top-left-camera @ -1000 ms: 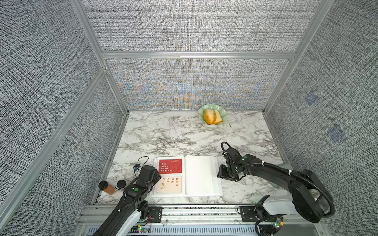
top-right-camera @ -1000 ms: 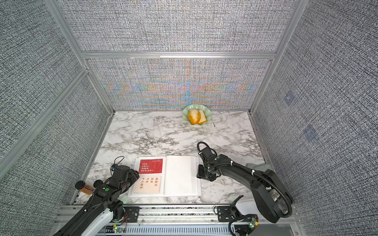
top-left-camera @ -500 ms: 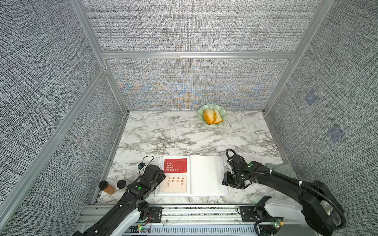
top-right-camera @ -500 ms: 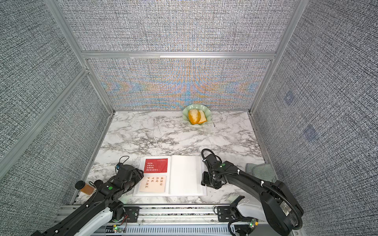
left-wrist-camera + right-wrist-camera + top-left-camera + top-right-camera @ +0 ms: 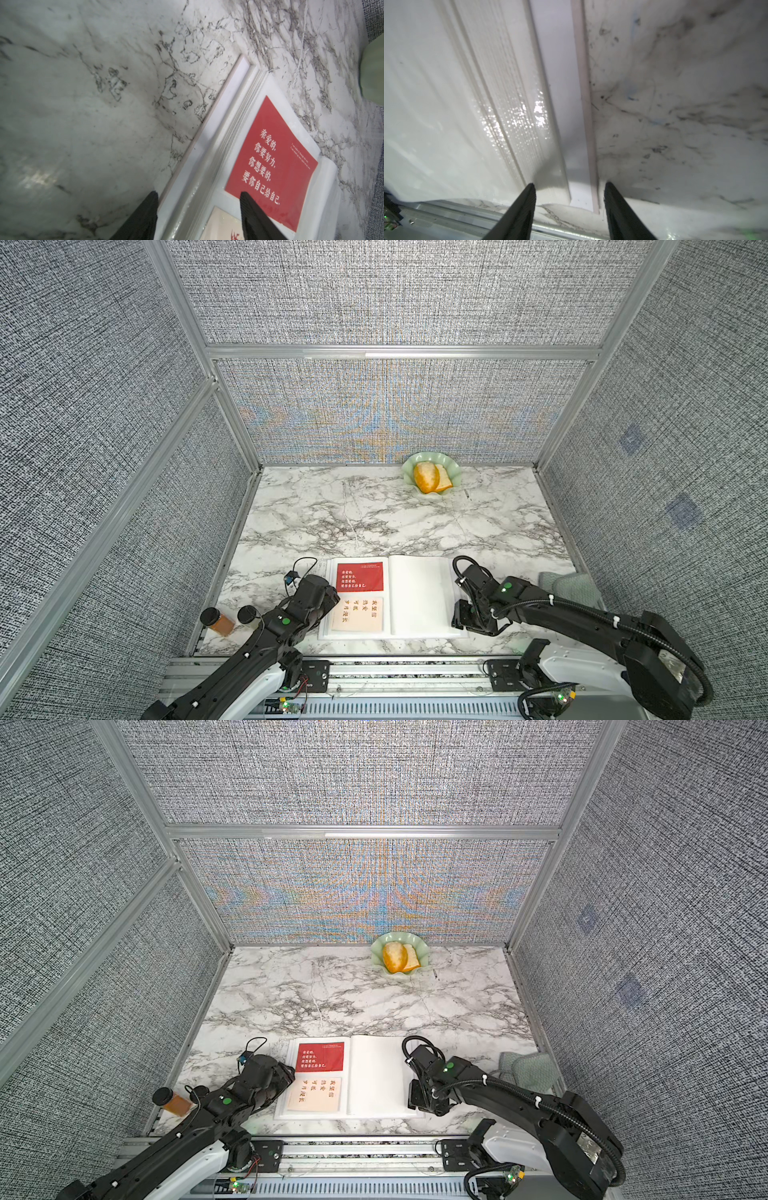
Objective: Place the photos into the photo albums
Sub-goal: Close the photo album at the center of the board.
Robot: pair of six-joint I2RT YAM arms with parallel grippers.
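Marble table (image 5: 374, 522): in both top views, one open album (image 5: 419, 597) lies at the front edge, now shifted slightly rightward.
Photos: two sit in its left page, one red photo (image 5: 360, 576) farther back and one cream photo (image 5: 358, 614) nearer.
Others: one green dish (image 5: 455, 472), two jars (image 5: 216, 620), one cloth (image 5: 573, 589).
Right gripper (image 5: 463, 614): has slid from midway along the album's right edge to its near right corner.
Left gripper (image 5: 198, 193), left wrist view: fingers spread, gripping nothing, straddling the album's left edge beside the red photo.
Right gripper (image 5: 570, 184), right wrist view: fingers apart, empty, straddling the album's right edge.
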